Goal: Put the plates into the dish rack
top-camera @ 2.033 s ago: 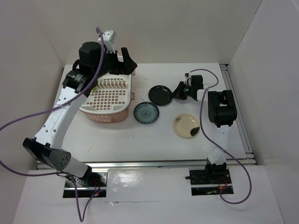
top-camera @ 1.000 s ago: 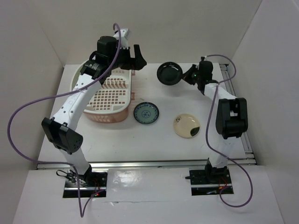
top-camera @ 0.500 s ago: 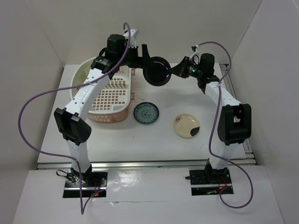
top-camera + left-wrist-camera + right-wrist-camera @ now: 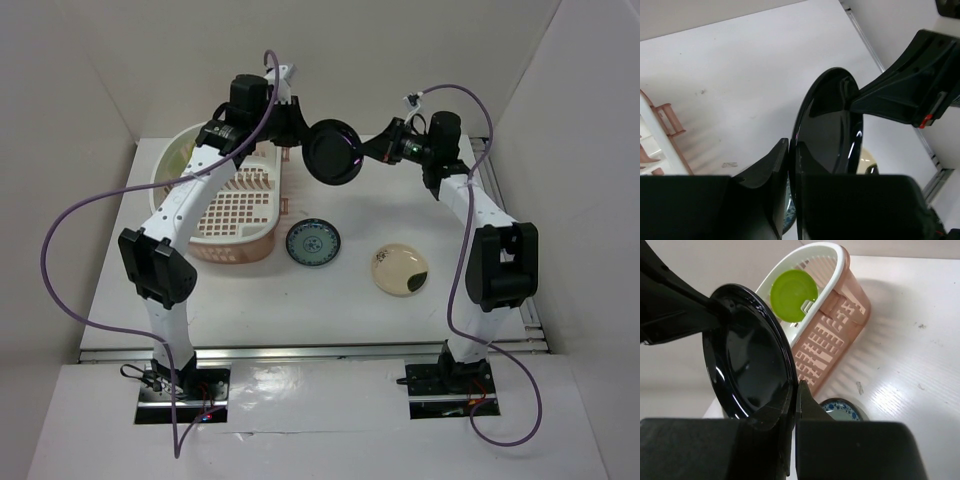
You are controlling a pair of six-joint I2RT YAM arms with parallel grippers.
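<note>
Left gripper (image 4: 303, 137) and right gripper (image 4: 362, 153) clamp the black plate (image 4: 333, 153) by opposite rims, holding it on edge in mid-air beside the rack (image 4: 230, 248). Green plate (image 4: 794, 295) sits in the rack; blue plate (image 4: 313, 243) and cream plate (image 4: 400, 269) lie on the bench (image 4: 300, 300).

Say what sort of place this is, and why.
Likely a robot test booth: white walls box in the table, left arm and right arm are bolted at its edge, and a dish rack stands on it.
</note>
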